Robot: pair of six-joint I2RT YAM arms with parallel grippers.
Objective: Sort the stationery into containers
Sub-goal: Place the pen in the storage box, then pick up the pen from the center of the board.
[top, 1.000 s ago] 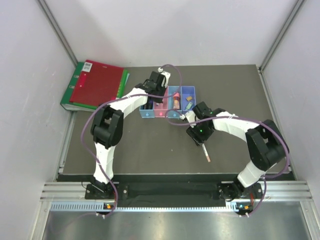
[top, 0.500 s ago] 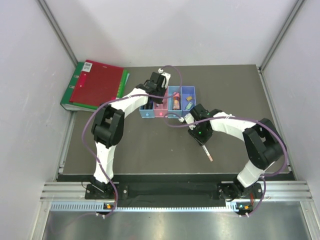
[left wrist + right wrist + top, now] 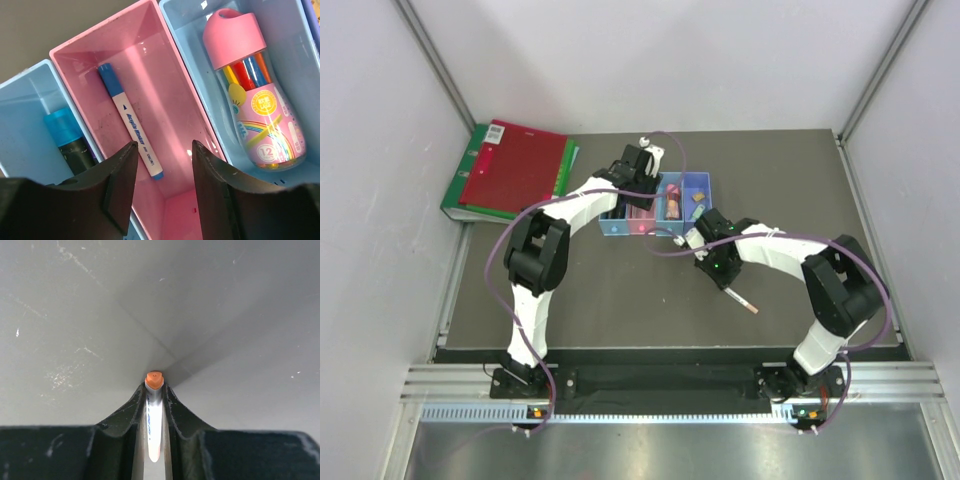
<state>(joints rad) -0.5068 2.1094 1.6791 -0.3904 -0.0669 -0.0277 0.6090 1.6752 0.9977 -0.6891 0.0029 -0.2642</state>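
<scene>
Change: left gripper (image 3: 162,150) opened, white pen (image 3: 131,127) in pink bin (image 3: 167,95) | right gripper (image 3: 154,386) now clamps thin pen (image 3: 154,435)

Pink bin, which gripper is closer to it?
Left. The left gripper hangs over the pink bin, jaws open above the blue-capped pen inside. The right gripper sits apart from it, toward the near right, clamping a thin pen.
</scene>
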